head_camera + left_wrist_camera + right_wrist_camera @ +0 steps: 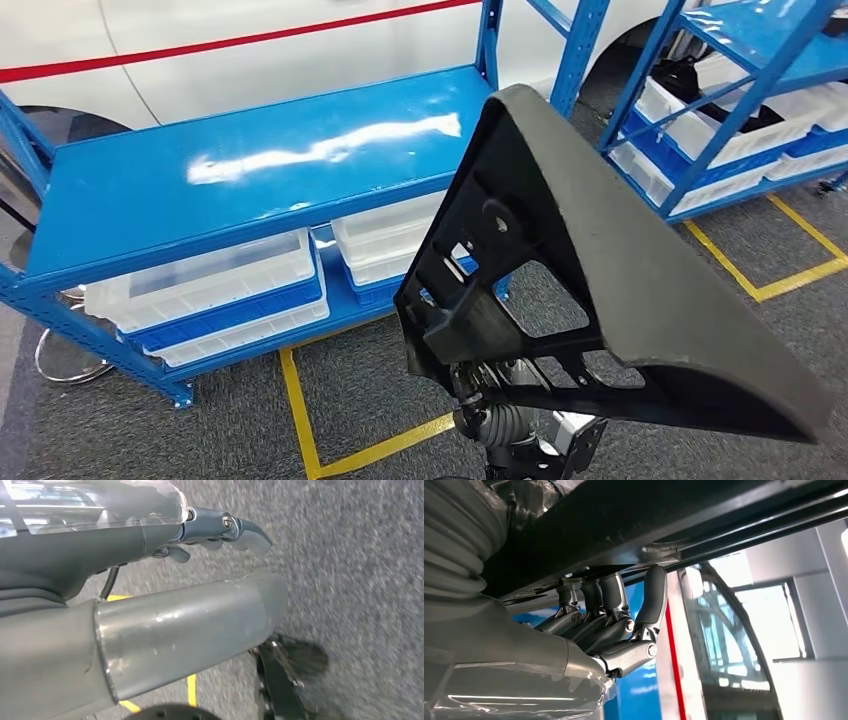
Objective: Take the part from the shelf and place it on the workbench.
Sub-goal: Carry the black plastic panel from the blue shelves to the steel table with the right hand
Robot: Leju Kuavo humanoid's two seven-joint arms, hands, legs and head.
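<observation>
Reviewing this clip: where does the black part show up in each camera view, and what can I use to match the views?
Head view: the black part fills the centre and right, held up in front of the blue shelf.
Left wrist view: not in it; the left hand hangs over grey carpet.
Right wrist view: the part's dark underside spans the top, with the right hand gripping it.
Shared landmark: the blue shelf.

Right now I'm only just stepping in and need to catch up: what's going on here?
The robot's right hand holds a large black part up in front of the blue shelf, its fingers hooked on the part's underside. The left hand hangs empty over the grey carpet. The part is not yet set down.
</observation>
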